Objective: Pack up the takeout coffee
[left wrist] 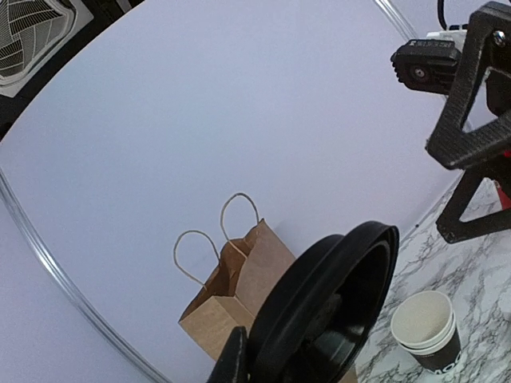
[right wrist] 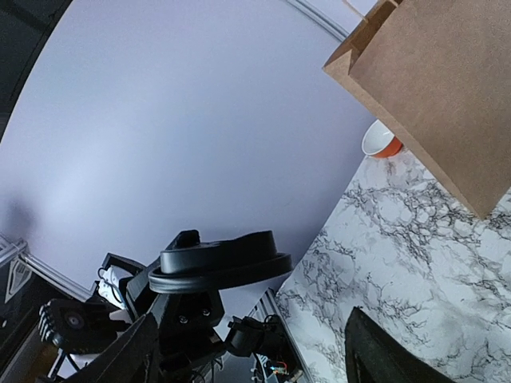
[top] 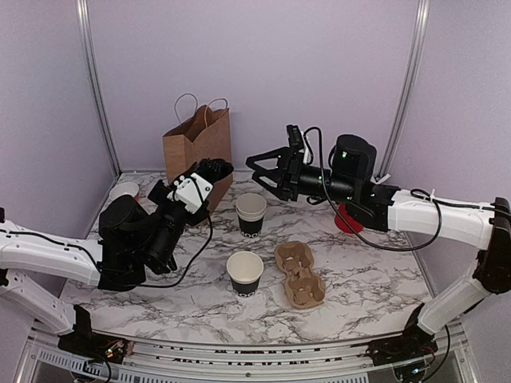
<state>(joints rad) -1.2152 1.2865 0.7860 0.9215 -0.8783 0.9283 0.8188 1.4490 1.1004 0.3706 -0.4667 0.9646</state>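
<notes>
The takeout coffee's cup, black with a white inside, stands lidless at the table's middle front. Its round black lid is raised in front of the paper bag, and my left gripper is shut on its rim. In the left wrist view the lid stands on edge and fills the lower middle, with one finger at its left. My right gripper hangs open and empty just right of the lid, facing it. The right wrist view shows the lid ahead, beyond its spread fingers.
A brown paper bag stands open at the back left. A stack of black cups sits behind the single cup. A cardboard cup carrier lies to the right of that cup. A red object shows under the right arm, and a small bowl sits far left.
</notes>
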